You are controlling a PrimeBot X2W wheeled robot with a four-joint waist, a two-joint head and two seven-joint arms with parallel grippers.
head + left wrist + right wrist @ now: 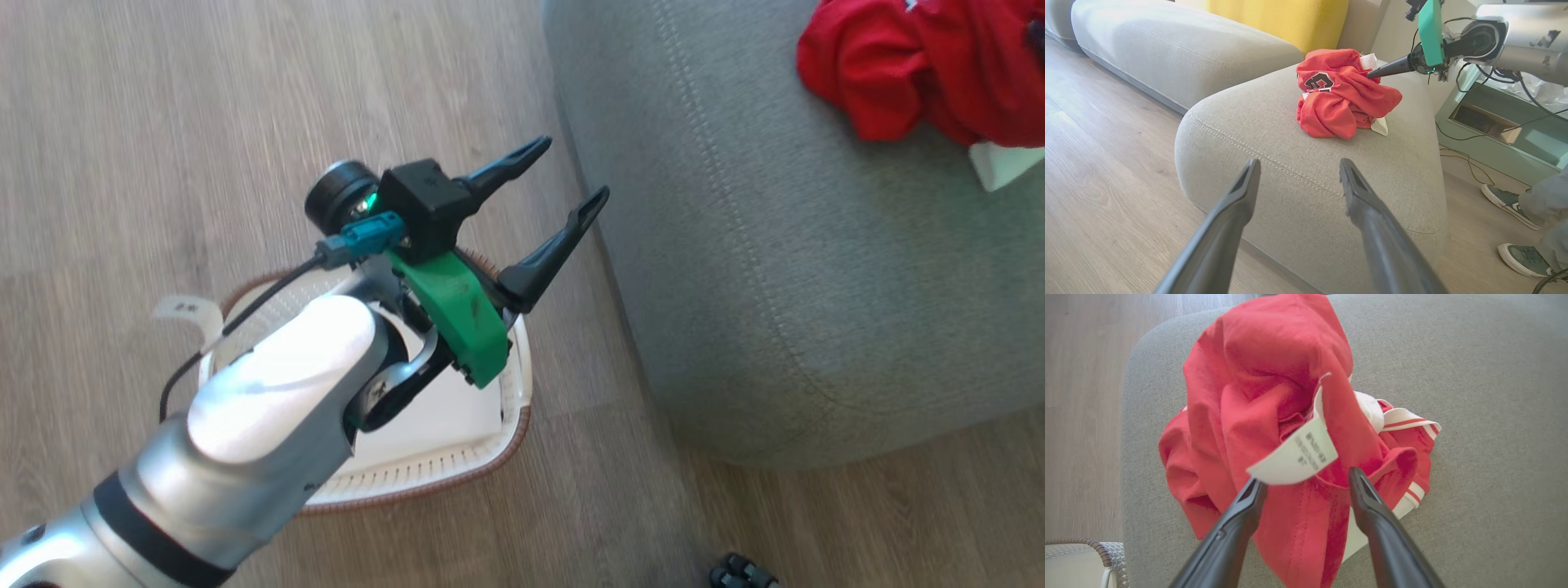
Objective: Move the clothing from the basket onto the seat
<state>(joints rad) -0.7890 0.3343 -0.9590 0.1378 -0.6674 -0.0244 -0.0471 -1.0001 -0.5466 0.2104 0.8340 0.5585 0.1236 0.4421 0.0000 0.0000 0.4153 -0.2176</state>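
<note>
The red clothing [898, 65] lies bunched on the grey seat [775, 286] at the upper right. In the right wrist view my right gripper [1306, 477] hangs open directly over the clothing [1257, 375], red folds and a white label rising between its fingers. The left wrist view catches one of those fingers [1392, 67] touching the pile [1339, 102], whose jersey numerals face out. My left gripper [573, 170] is open and holds nothing, above the white basket [424, 469] and pointing at the seat's edge [1290, 134]. My arm hides most of the basket's inside.
The basket stands on wooden floor beside the seat's rounded corner; its rim [1086, 543] shows at the lower left. A yellow cushion [1282, 20] and another grey sofa section [1167, 49] lie behind. A person's shoes [1506, 200], a pale green cabinet [1506, 134] and cables sit right of the seat.
</note>
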